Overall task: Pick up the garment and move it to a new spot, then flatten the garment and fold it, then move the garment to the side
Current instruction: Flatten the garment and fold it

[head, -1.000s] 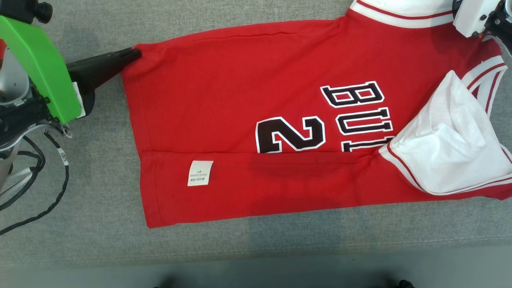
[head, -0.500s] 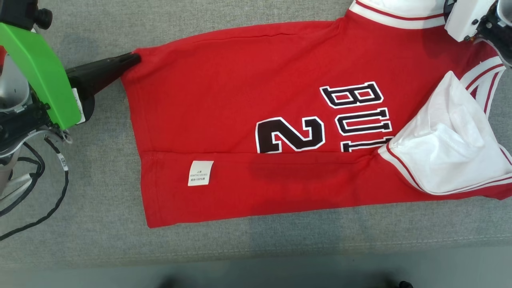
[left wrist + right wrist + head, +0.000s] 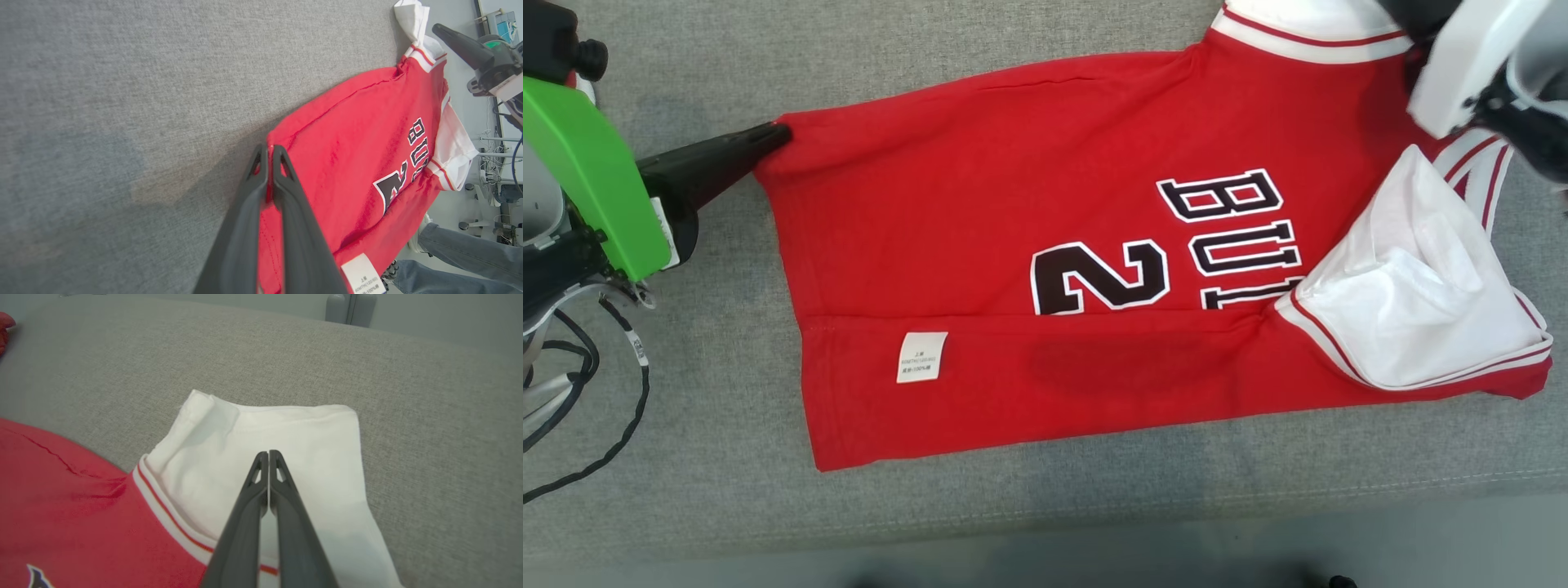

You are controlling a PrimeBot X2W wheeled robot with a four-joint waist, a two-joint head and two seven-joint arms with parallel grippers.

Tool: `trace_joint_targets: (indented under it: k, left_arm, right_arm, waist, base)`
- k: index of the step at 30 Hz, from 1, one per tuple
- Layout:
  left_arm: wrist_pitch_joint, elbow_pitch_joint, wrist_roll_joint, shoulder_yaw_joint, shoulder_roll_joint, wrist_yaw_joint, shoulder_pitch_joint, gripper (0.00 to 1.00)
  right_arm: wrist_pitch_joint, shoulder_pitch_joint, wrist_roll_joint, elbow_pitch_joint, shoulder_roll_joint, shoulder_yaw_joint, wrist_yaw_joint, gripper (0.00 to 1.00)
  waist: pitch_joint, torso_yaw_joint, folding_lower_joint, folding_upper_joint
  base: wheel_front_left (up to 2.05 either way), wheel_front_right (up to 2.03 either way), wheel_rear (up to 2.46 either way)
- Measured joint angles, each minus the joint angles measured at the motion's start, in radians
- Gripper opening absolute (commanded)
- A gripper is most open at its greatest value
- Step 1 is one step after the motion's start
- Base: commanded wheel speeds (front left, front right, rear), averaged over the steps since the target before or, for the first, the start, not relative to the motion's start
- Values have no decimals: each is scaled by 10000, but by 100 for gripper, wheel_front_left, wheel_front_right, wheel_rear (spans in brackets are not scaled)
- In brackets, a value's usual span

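Since each arm sits at one end of the far edge, I read this as mid-fold, not transport. Landmark: the front seam (image 3: 1339, 490) of the grey cushion (image 3: 727, 506). The garment (image 3: 980, 212), a red jersey, lies flat just behind that seam, long axis parallel to it, hem at the left end, collar at the right. The strip nearest the seam is already turned over, with its fold line parallel to the seam too. Near sleeve (image 3: 1413, 310), white, is flipped onto the body at the right end, close to the seam. Far sleeve (image 3: 286, 428), also white, sticks out from the edge farthest from the seam, right end. Left gripper (image 3: 772, 135) is at the hem corner farthest from the seam, clamped on red cloth, fingers pointing right along the seam direction. Right gripper (image 3: 268, 453) is over the far sleeve, fingers pressed together, tips above the white cloth, holding nothing. Care label (image 3: 922, 357) sits on the turned strip, left end, near the seam. Key relation: the cloth lies seam-side of both grippers; the next move is likely the right opening and closing to grip the cloth, while the left keeps its hold. Risk: the right slips and the fold skews.
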Motion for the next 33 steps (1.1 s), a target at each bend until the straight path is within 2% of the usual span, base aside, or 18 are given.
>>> trace_joint_targets:
  k: [1, 2, 3, 4, 5, 12, 13, 15, 16, 19, 30, 33]
  left_arm:
    - [0, -27, -4, 4, 2, 0, 1, 0]
    - [0, -69, -6, 8, 2, 0, 1, 0]
    - [6, -146, -12, 8, 0, 0, 1, 0]
    - [17, -226, -27, 2, -12, 0, -4, 0]
    - [17, -291, -44, -6, -46, 0, -10, 0]
    - [113, -568, -50, -263, -504, 0, -208, 0]
    - [138, -600, -50, -305, -552, 0, -261, 0]
    - [150, -658, -50, -351, -646, 0, -320, 0]
    - [167, -667, -48, -372, -683, 0, -356, 0]
    - [174, -679, -29, -414, -750, 0, -423, 0]
    - [173, -637, 69, -416, -752, -2, -600, 0]
    - [165, -608, 75, -418, -755, -2, -616, 0]
  right_arm:
    - [-2, -7, 31, 67, -111, -119, 0, 26]
    - [2, -15, 50, 140, -230, -188, 0, 39]
    - [10, -22, 58, 222, -337, -276, -15, 78]
    - [17, -42, 65, 299, -430, -359, -36, 86]
    - [40, -98, 69, 397, -502, -403, -52, 99]
    - [293, -515, 82, 1009, -316, -493, -401, 100]
    - [328, -560, 82, 1091, -259, -495, -466, 96]
    - [385, -645, 117, 1241, -136, -522, -548, 95]
    - [405, -681, 142, 1310, -79, -527, -562, 88]
    - [458, -821, 144, 1547, 42, -564, -650, 82]
    - [454, -1355, 148, 2167, 347, -709, -736, 88]
    - [449, -1425, 148, 2320, 385, -729, -736, 83]
  waist:
    - [-9, -15, 0, 0]
    - [-9, -22, 0, 0]
    - [4, -22, 0, 0]
    - [26, -12, 0, 0]
    - [54, 9, 0, 0]
    - [274, 338, 0, 0]
    - [305, 399, 0, 0]
    - [369, 528, 0, 0]
    - [401, 591, 0, 0]
    - [491, 772, 0, 0]
    - [665, 1024, 0, 0]
    - [681, 1029, 0, 0]
  base:
    - [0, 0, 0]
    - [0, 0, 0]
    - [0, 0, 0]
    - [0, 0, 0]
    - [0, 0, 0]
    - [0, 0, 0]
    - [0, 0, 0]
    - [0, 0, 0]
    - [0, 0, 0]
    - [0, 0, 0]
    - [0, 0, 0]
    - [0, 0, 0]
